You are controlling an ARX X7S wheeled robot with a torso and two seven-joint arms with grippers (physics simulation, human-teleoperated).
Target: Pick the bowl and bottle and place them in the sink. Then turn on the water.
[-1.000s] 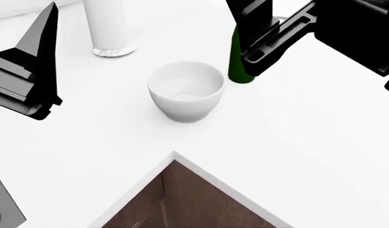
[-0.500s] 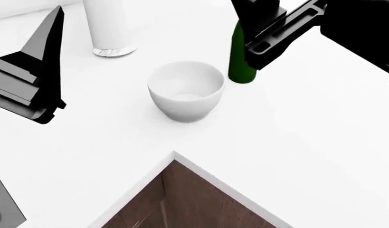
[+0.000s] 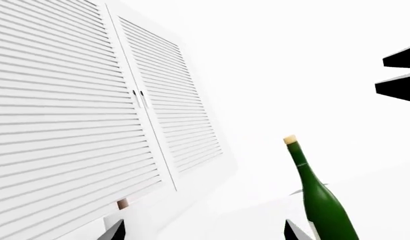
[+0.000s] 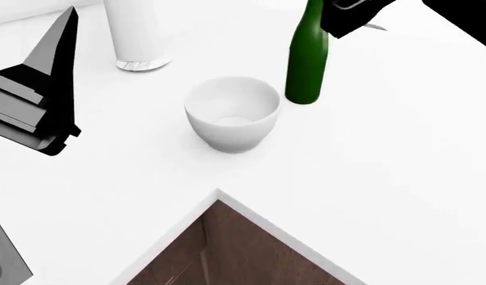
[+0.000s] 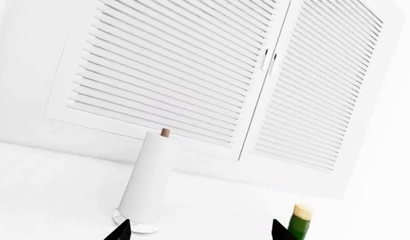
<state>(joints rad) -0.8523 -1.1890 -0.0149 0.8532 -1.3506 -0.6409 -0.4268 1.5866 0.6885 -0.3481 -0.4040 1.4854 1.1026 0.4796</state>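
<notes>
The plain white, smooth, deep round bowl (image 4: 231,113) sits empty mid-counter, inward of the white counter's (image 4: 385,178) notched front edge. Just behind it stands the dark green glossy glass bottle (image 4: 307,59), upright, tan-corked. The left gripper (image 4: 38,89) holds nothing; its opening is unclear, as is the right gripper's (image 4: 349,18).

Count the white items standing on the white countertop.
2. The plain white deep round bowl sits mid-counter, just left of the dark green glass bottle. The tall white cylinder with silvery base stands behind it to the left. Others may be outside view.
</notes>
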